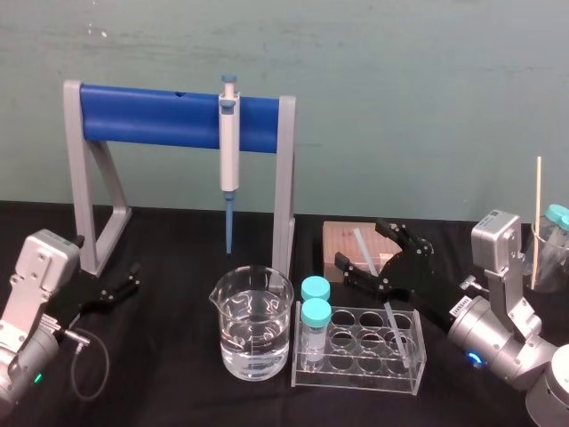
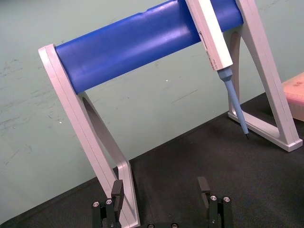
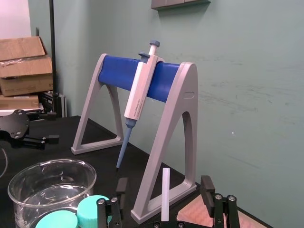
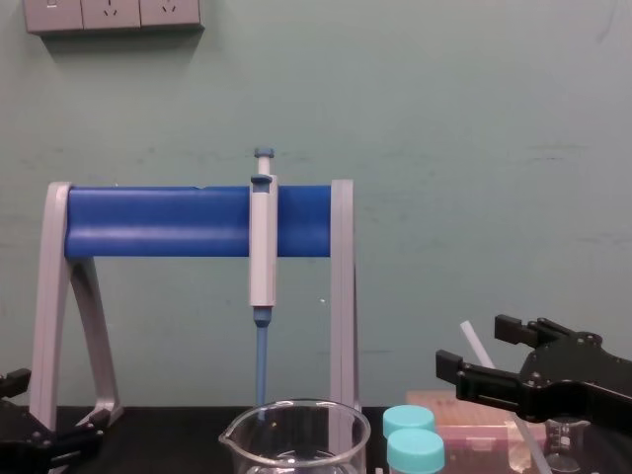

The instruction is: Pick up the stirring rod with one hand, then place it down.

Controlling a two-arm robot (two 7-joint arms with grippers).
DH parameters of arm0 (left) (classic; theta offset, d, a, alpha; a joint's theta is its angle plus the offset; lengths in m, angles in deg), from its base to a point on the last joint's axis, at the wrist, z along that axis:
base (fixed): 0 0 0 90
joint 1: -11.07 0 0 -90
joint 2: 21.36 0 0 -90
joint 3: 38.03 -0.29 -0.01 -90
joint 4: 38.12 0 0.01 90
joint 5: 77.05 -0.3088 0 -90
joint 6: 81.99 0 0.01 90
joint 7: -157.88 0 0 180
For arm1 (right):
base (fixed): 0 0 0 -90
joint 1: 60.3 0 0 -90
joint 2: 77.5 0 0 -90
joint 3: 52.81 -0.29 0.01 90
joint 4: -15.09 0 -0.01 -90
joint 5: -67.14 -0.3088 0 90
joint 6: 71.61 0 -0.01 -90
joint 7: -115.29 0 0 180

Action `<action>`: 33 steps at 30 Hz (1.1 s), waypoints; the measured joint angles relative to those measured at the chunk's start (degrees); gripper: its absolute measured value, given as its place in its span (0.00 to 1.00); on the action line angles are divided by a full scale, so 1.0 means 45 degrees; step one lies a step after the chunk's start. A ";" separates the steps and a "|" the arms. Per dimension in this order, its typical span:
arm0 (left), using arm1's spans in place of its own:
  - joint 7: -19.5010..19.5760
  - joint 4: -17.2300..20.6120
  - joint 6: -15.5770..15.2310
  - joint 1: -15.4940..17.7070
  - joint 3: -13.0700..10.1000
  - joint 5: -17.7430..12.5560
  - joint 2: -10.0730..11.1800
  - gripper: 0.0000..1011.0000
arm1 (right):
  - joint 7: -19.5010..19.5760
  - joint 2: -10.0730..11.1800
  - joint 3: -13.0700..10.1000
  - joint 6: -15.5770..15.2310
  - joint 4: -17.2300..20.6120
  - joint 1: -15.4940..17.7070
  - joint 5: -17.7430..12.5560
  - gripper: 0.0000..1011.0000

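- Head view: R gripper [image 1: 360,245] was spread wide and held nothing. Its jaws sat either side of the stirring rod [image 1: 392,322], w/ no contact visible.
- R arm reached in from the right, gripper tilted, above the test-tube rack [image 1: 356,378] and a pinkish box [image 1: 342,238].
- Rod leaned in the rack, lower end in a well, upper part rising btwn the fingers.
- L gripper [image 1: 132,277] was open too, parked low at the table's left near the stand [image 1: 284,178].

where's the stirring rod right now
In the head view the stirring rod leans in the clear tube rack right of the beaker, its top between the right gripper's open jaws.
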 joint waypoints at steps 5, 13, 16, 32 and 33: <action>-0.0001 0.0000 0.0000 0.0000 -0.0001 0.0000 0.0000 0.99 | 0.0024 0.0000 -0.0012 0.0080 0.0052 0.0024 0.0036 0.99; 0.0000 0.0000 0.0000 -0.0001 0.0000 0.0000 0.0000 0.99 | 0.0454 -0.0108 -0.0408 0.0958 0.0641 0.0312 0.0166 0.99; 0.0000 0.0000 0.0000 0.0000 0.0000 -0.0001 0.0000 0.99 | 0.0656 -0.0163 -0.0652 0.1211 0.0867 0.0432 0.0197 0.99; 0.0000 0.0000 0.0000 0.0000 -0.0001 -0.0001 0.0001 0.99 | 0.3133 -0.0464 -0.2387 -0.0570 0.2042 0.1519 0.0978 0.99; 0.0000 0.0000 0.0000 0.0000 0.0000 0.0000 0.0000 0.99 | 0.3160 -0.0440 -0.2445 -0.0734 0.2042 0.1570 0.0987 0.99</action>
